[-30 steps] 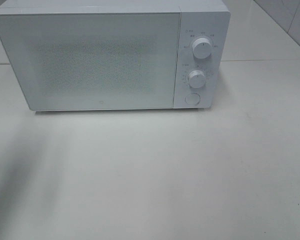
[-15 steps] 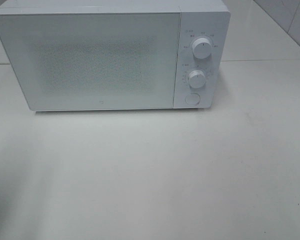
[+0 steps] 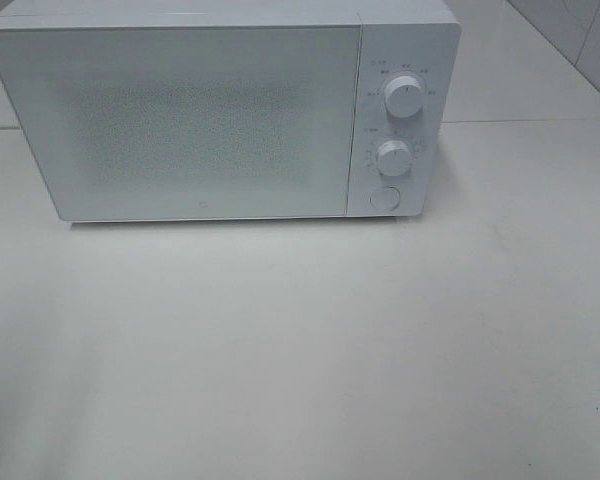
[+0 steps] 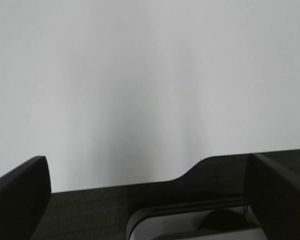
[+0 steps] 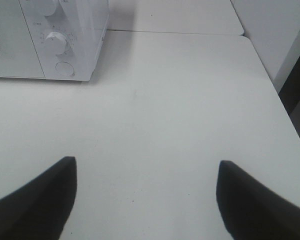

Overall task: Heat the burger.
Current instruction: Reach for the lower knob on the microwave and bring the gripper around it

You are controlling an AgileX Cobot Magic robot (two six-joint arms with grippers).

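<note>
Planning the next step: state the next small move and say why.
Probably ease the right claw forward toward the microwave's knobs: the door is shut, no burger shows in any view, and this claw, open and empty like the left claw, faces them.

Closed white microwave on table

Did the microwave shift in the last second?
No. The microwave holds its place: its right edge meets the table seam at the same spot as in both earlier overhead frames.
</note>
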